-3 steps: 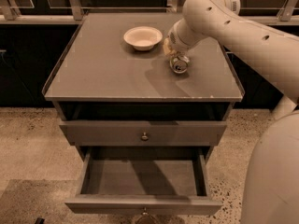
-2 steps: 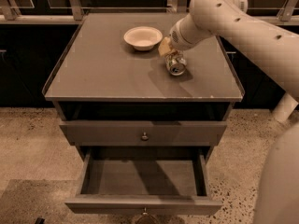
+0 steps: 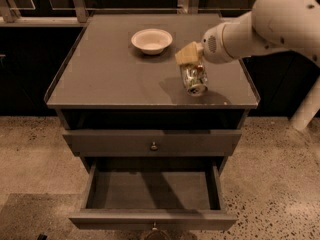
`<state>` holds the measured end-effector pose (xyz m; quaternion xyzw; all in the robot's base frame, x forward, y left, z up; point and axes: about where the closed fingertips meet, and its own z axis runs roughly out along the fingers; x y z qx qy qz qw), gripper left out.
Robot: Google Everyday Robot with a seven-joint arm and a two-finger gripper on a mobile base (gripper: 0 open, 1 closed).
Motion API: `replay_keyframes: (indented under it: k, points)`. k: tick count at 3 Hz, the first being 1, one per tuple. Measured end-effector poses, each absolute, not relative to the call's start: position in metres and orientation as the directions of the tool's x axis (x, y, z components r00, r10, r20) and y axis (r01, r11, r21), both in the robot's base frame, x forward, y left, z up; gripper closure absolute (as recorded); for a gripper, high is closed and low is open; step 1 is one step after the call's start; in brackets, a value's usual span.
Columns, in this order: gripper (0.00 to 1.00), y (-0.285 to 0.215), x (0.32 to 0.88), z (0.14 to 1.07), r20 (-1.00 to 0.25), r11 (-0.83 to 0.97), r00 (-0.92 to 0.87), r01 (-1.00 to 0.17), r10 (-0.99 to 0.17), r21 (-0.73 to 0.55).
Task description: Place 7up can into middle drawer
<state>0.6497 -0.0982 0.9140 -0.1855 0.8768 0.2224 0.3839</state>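
Hand (image 3: pixel 191 64) sits above the right front part of the counter (image 3: pixel 110 74), at the end of a white arm (image 3: pixel 260 29) that reaches in from the right edge of the view. Its tan fingers (image 3: pixel 186 54) are closed around the 7up can (image 3: pixel 194 79), gripping it at its upper part. The can hangs tilted, with one round end turned down and toward the camera, and a dark shadow lies on the counter below and to the left of it. Whether the can's lower end touches the surface I cannot tell.

Behind and to the left of the can, well apart from it, a pale round bowl (image 3: pixel 151 40) stands upright near the back of the counter.

Below the counter top, the upper drawer front (image 3: pixel 110 143) is shut flush with the cabinet, a small round knob (image 3: pixel 154 146) at its centre. Beneath it the middle drawer (image 3: pixel 150 191) is pulled out toward the camera, its shallow grey inside in full view, with its flat front at the bottom of the view. The cabinet stands on a speckled floor (image 3: pixel 280 184).
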Motion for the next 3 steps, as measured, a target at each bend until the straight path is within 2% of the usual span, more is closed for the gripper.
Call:
replay_keyframes:
  k: [2, 3]
  points:
    - [1.0, -0.116, 0.557, 0.878, -0.705, 0.854, -0.701, -0.301, 0.103, 0.424]
    - [1.0, -0.115, 0.512, 0.845, -0.664, 0.828, -0.692, -0.174, 0.283, 0.533]
